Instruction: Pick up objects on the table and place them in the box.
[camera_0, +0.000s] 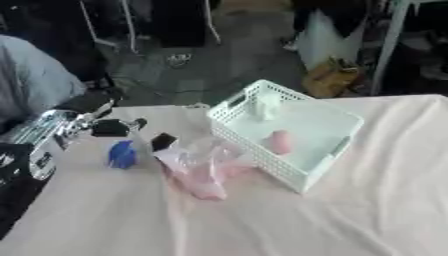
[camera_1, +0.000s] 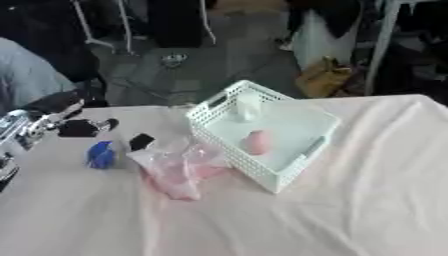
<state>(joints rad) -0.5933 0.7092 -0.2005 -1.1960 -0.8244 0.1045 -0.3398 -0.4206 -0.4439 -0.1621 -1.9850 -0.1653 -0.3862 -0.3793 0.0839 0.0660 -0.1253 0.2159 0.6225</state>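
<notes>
My left hand (camera_0: 109, 127) nears the blue object (camera_0: 122, 154) on the counter (camera_0: 367, 210); I cannot tell its fingers' spread, so I'd descend squarely over it before lifting toward the box (camera_0: 302, 172)

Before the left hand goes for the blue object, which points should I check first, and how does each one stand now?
1. Blue object free to grasp: ok, it stands alone on the table, apart from the pink bag.
2. Left hand ready: cannot tell, its fingers are not clear; it hovers over the table near the blue object.
3. Basket has room: ok, only a pink thing and a white thing lie inside.
4. Path to the basket: not ok, the pink bag and a small black thing lie between.
5. Right hand out of the way: ok, it is not in view.
</notes>
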